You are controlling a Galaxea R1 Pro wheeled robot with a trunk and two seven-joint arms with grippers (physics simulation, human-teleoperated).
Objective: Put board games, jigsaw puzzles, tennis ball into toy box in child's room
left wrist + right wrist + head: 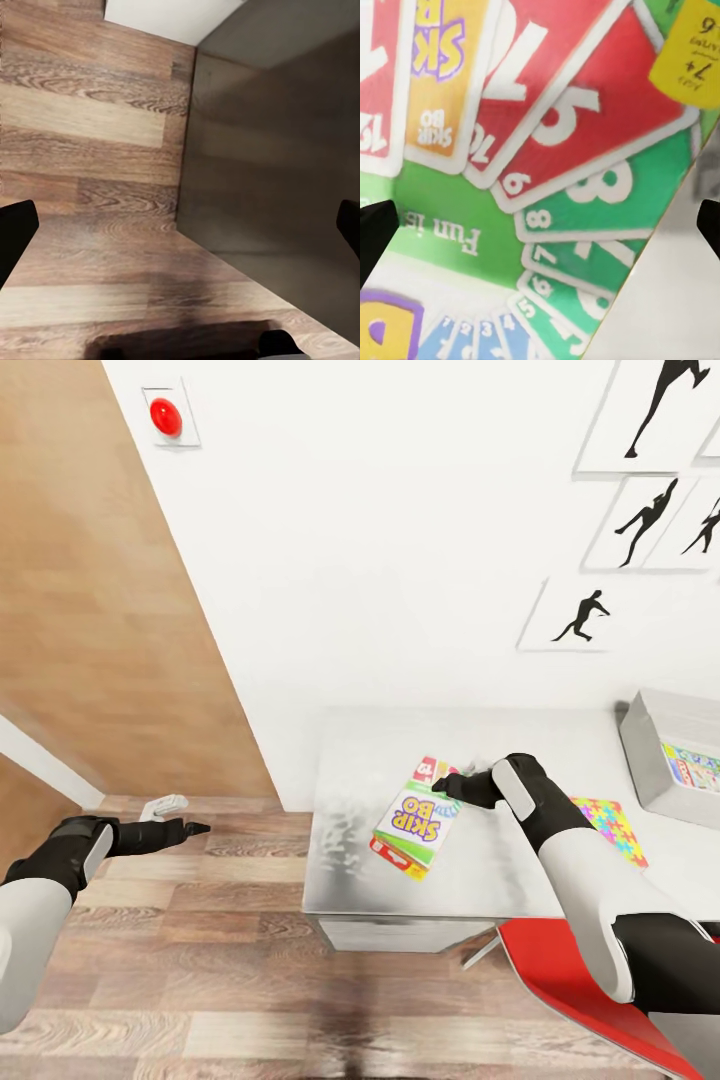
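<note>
Wood-plank floor (150, 950) meets a white wall (400, 540) hung with black sports prints (640, 510); the pale table (500, 760) stands against it, a red chair (560, 980) tucked below. The grey toy box (650, 755) is cut off at the edge, a jigsaw puzzle (625, 830) half hidden by the arm. The SKIP-BO board game (415, 830) lies on the table, green with fanned number cards. The right gripper (455, 785) hangs spread right over it; the left gripper (190, 826) is released above the floor.

We see a glossy, printed-card SKIP-BO board game (416, 825) on the smooth, faintly reflective pale table (480, 880) — beside it wood-grain plank floor (180, 960), matt white wall (400, 560) and a smooth grey plastic toy box (650, 755).
</note>
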